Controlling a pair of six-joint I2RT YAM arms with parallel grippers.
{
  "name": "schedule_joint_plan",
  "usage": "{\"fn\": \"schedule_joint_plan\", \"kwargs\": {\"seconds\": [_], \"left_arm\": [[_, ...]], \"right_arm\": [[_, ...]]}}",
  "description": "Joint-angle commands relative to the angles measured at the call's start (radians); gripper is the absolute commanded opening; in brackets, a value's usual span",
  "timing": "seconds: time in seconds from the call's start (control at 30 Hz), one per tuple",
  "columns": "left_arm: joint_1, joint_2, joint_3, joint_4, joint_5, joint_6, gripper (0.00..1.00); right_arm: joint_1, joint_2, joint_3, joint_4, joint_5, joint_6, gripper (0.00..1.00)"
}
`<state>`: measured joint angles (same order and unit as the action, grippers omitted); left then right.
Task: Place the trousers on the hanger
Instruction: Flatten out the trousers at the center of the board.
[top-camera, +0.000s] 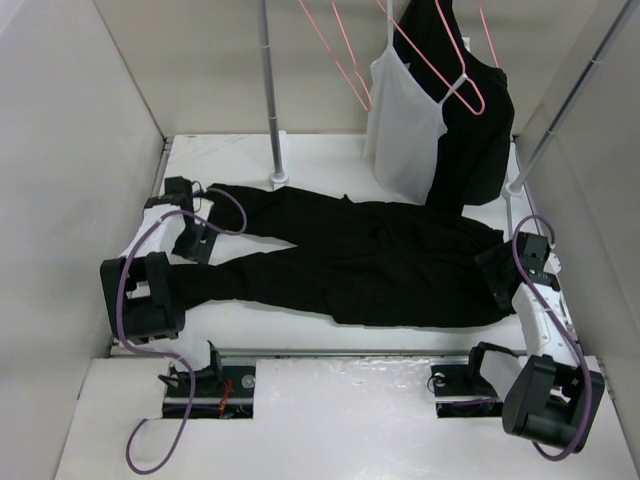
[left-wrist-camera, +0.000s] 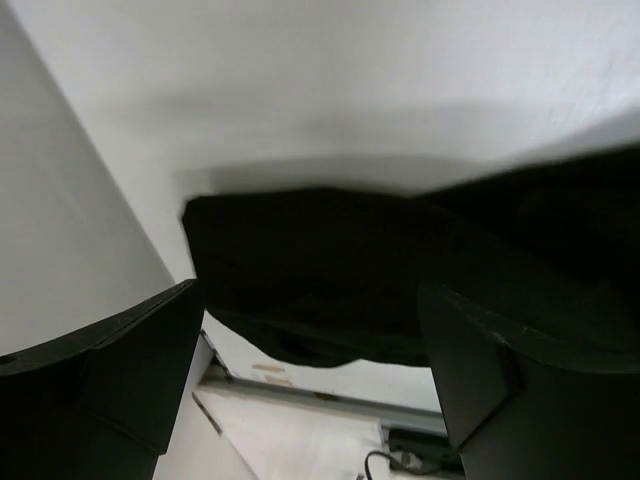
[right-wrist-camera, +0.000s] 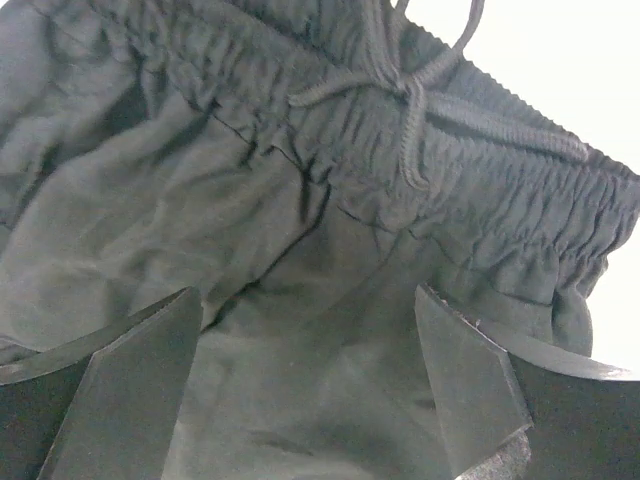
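The black trousers (top-camera: 370, 260) lie flat across the table, leg ends to the left and waist to the right. My left gripper (top-camera: 205, 245) hangs open by the leg ends. In the left wrist view a black leg hem (left-wrist-camera: 330, 260) lies beyond the open left gripper (left-wrist-camera: 310, 295), with nothing between its fingers. My right gripper (top-camera: 497, 268) is at the waist end. The right wrist view shows it (right-wrist-camera: 305, 295) open just over the fabric below the elastic waistband and drawstring (right-wrist-camera: 400, 90), not closed on it. An empty pink wire hanger (top-camera: 338, 62) hangs at the back.
A white camisole (top-camera: 405, 130) on a second pink hanger (top-camera: 455, 80) and a black top (top-camera: 480, 130) hang at the back right. Two metal rack poles (top-camera: 270, 100) (top-camera: 560, 110) rise from the table. White walls close in left and right.
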<state>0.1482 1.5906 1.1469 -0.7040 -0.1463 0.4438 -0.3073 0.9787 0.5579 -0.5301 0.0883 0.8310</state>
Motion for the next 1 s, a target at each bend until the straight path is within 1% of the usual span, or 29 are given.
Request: {"fn": "schedule_joint_plan", "kwargs": {"seconds": [0.0, 0.13, 0.27, 0.33, 0.37, 0.47, 0.5, 0.53, 0.57, 0.6, 0.7, 0.73, 0.8, 0.83, 0.87, 0.93, 0.97], "left_arm": [[-0.002, -0.044, -0.076, 0.020, -0.074, 0.012, 0.85], [0.028, -0.054, -0.098, 0.031, -0.125, 0.001, 0.85], [0.082, -0.054, -0.124, 0.052, -0.134, -0.008, 0.85], [0.082, -0.069, -0.124, 0.052, -0.134, -0.023, 0.83], [0.082, -0.081, -0.113, 0.043, -0.125, -0.036, 0.83], [0.105, -0.132, -0.049, 0.029, -0.046, -0.111, 0.88], [0.132, -0.142, -0.039, 0.029, -0.007, -0.131, 0.88], [0.146, -0.153, -0.039, 0.029, 0.004, -0.164, 0.88], [0.155, -0.153, -0.039, 0.029, 0.014, -0.165, 0.87], [0.165, -0.153, -0.050, 0.029, 0.014, -0.174, 0.87], [0.203, -0.172, -0.105, 0.020, -0.010, -0.174, 0.85], [0.233, -0.200, -0.142, 0.020, -0.010, -0.174, 0.85], [0.266, -0.233, -0.185, 0.049, -0.041, -0.148, 0.85], [0.284, -0.245, -0.226, 0.070, -0.051, -0.139, 0.87], [0.328, -0.254, -0.243, 0.108, -0.061, -0.139, 0.87], [0.375, -0.230, -0.265, 0.133, -0.021, -0.129, 0.87], [0.417, -0.174, -0.265, 0.133, 0.016, -0.129, 0.86]], "right_arm": [[-0.006, 0.010, -0.007, 0.065, -0.018, 0.025, 0.92], [-0.015, 0.051, -0.016, 0.044, -0.018, 0.048, 0.92], [-0.015, 0.038, -0.041, 0.032, -0.018, 0.059, 0.93], [-0.015, 0.025, -0.052, 0.032, -0.018, 0.071, 0.93], [-0.015, 0.008, -0.052, 0.019, -0.018, 0.071, 0.93], [-0.015, -0.023, -0.061, 0.009, -0.018, 0.082, 0.93], [-0.015, -0.037, -0.061, 0.009, -0.027, 0.082, 0.93], [-0.015, -0.037, -0.070, 0.009, -0.027, 0.082, 0.92], [-0.015, -0.037, -0.070, 0.009, -0.027, 0.082, 0.92], [-0.015, -0.037, -0.070, 0.018, -0.036, 0.082, 0.90], [-0.015, -0.014, -0.061, -0.002, -0.036, 0.072, 0.90], [-0.015, -0.014, -0.061, -0.011, -0.036, 0.072, 0.89], [-0.015, -0.005, -0.061, -0.021, -0.036, 0.072, 0.88], [-0.015, -0.005, -0.061, -0.021, -0.036, 0.062, 0.88], [-0.015, 0.005, -0.050, -0.021, -0.027, 0.062, 0.88], [-0.006, 0.037, -0.050, -0.002, -0.027, 0.062, 0.85], [-0.006, 0.052, -0.050, 0.010, -0.036, 0.062, 0.85]]}}
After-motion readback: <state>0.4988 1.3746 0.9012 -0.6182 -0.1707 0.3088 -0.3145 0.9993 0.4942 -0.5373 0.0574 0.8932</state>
